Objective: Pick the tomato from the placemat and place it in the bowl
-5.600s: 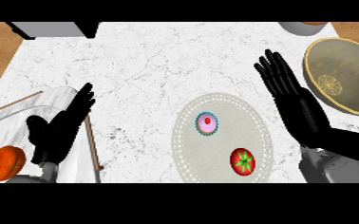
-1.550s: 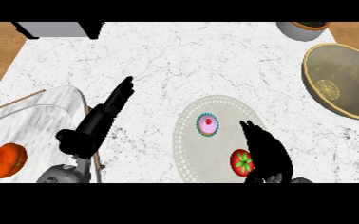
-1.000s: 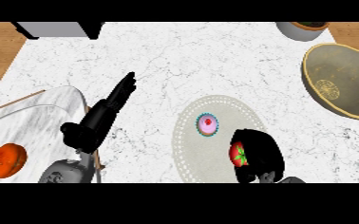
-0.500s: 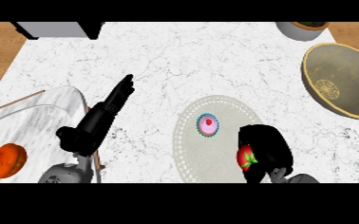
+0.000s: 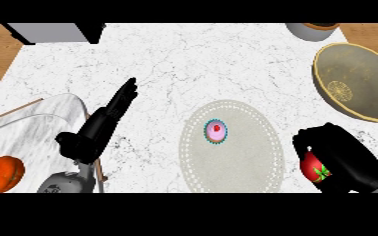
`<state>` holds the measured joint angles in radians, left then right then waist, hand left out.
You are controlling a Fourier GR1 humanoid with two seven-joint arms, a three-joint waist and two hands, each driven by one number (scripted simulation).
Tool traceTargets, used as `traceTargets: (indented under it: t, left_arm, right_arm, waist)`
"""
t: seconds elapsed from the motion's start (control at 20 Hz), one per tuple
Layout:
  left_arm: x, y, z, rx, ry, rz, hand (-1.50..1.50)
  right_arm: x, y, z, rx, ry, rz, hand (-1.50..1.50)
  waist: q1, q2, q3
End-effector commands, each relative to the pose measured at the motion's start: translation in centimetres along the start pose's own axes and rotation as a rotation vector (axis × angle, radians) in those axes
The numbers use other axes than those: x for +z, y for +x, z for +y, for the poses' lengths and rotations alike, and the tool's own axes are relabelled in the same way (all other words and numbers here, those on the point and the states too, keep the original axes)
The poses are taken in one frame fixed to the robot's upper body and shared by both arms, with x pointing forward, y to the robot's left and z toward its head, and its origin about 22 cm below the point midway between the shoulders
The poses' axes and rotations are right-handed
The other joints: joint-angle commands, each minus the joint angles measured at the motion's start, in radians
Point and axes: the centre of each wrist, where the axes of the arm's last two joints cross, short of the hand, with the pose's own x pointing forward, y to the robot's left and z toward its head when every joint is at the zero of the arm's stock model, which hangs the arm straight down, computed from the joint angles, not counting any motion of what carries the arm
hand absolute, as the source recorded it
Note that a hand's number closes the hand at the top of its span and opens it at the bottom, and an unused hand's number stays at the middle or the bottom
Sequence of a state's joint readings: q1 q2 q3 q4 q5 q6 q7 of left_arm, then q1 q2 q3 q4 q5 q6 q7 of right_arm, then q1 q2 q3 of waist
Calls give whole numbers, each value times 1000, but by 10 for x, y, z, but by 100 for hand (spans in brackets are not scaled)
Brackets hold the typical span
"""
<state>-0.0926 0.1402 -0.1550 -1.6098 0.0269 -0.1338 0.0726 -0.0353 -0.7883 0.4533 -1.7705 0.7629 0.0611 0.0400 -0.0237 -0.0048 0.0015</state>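
I see the tomato wrapped in my right hand, fingers curled round it, just off the right edge of the placemat. So the pick looks done. What is left, I judge, is the carry to the bowl, up near the right edge, and the release. The cupcake sits on the placemat. My left hand rests with straight fingers, holding nothing.

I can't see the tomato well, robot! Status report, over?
Right hand shut on tomato, off the placemat. Left hand open, resting. Bowl up ahead, nothing between. Cupcake stays on placemat.
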Motion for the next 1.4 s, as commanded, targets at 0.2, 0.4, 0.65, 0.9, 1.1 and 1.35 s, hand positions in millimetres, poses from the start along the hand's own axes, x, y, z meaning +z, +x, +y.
traceTargets:
  t: [0.2, 0.4, 0.65, 0.9, 1.1, 1.35]
  left_arm:
    - [-5, 7, -2, 11, 9, 5, 0]
    - [3, 0, 6, 8, -8, -10, 0]
    - [-6, -7, -12, -9, -8, -1, 0]
    - [-8, -2, -17, 0, -28, -9, 0]
    - [-19, 21, -10, -5, -31, -16, 0]
    - [-6, 6, -24, 11, -49, -21, 0]
  right_arm:
    - [31, -34, -58, -202, -404, -85, 150]
    - [42, -49, -97, -396, -488, -71, 150]
    - [48, -92, -108, -409, -501, 36, 150]
    - [25, -129, -107, -264, -522, 154, 150]
    - [11, -162, -102, -207, -619, 190, 150]
    - [-23, -181, -83, -129, -567, 217, 150]
  waist:
    - [-10, -1, 0]
    - [2, 1, -2]
    - [21, 5, -2]
    - [33, 8, -1]
    - [42, 10, -1]
    - [52, 10, -1]
